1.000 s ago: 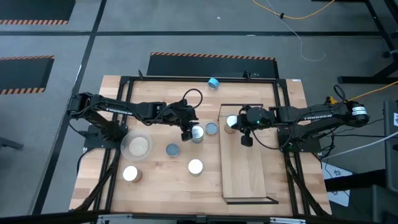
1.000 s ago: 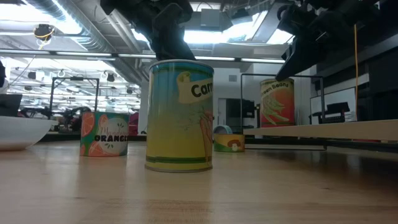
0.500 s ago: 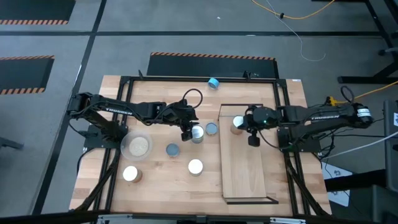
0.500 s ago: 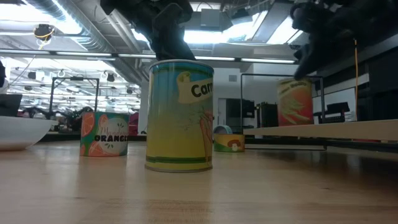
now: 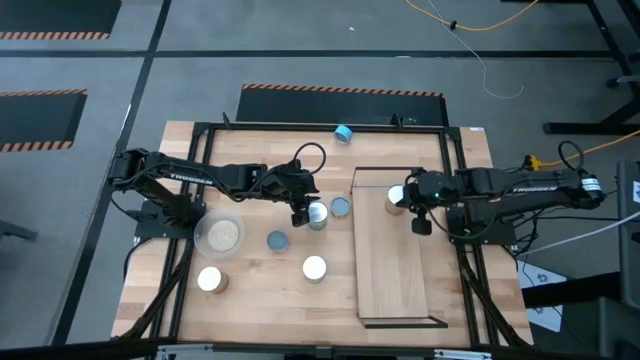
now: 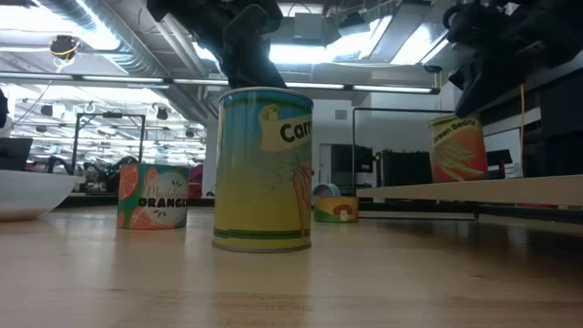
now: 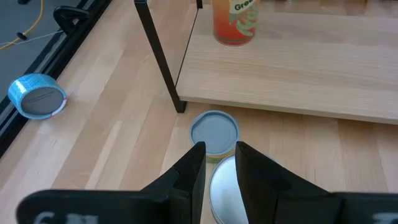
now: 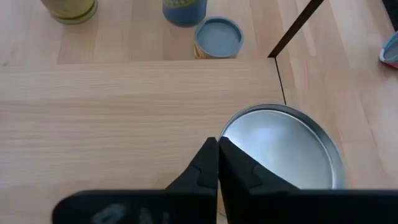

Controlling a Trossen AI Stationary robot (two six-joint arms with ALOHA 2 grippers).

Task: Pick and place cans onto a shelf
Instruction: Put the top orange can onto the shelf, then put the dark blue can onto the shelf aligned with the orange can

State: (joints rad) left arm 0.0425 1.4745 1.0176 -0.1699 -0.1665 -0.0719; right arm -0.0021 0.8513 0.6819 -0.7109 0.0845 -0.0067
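The shelf (image 5: 395,270) is a pale board lying at the table's right. On its far end stands a green-beans can (image 5: 395,197) (image 6: 455,146) with a shiny top. My right gripper (image 8: 217,144) (image 5: 408,198) is shut at that top. My left gripper (image 7: 221,152) (image 5: 308,208) hangs over a silver-topped can (image 5: 319,214) on the table, its fingers a narrow gap apart above the can's rim (image 7: 214,180). A flat blue-grey-topped can (image 7: 213,132) lies just beyond it. Three more cans (image 5: 314,267) (image 5: 278,241) (image 5: 210,280) stand on the table to the near left. My right gripper's shut fingertips (image 8: 211,155) meet the green-beans can at the rim of its top (image 8: 227,134), on the rim's near side. They slant down from the table's right. The can stands with its base on the shelf. My left gripper: I cannot tell whether it touches the silver-topped can.
A clear round dish (image 5: 222,235) stands at the table's left. A short blue can lies on its side at the far edge. Black frame rails (image 5: 200,130) run round the table. The shelf's near half is bare board.
My right gripper, still shut, has gone toward the table's right edge and risen a little. The green-beans can has slid with it across the shelf's far end toward the right, staying upright on the board.
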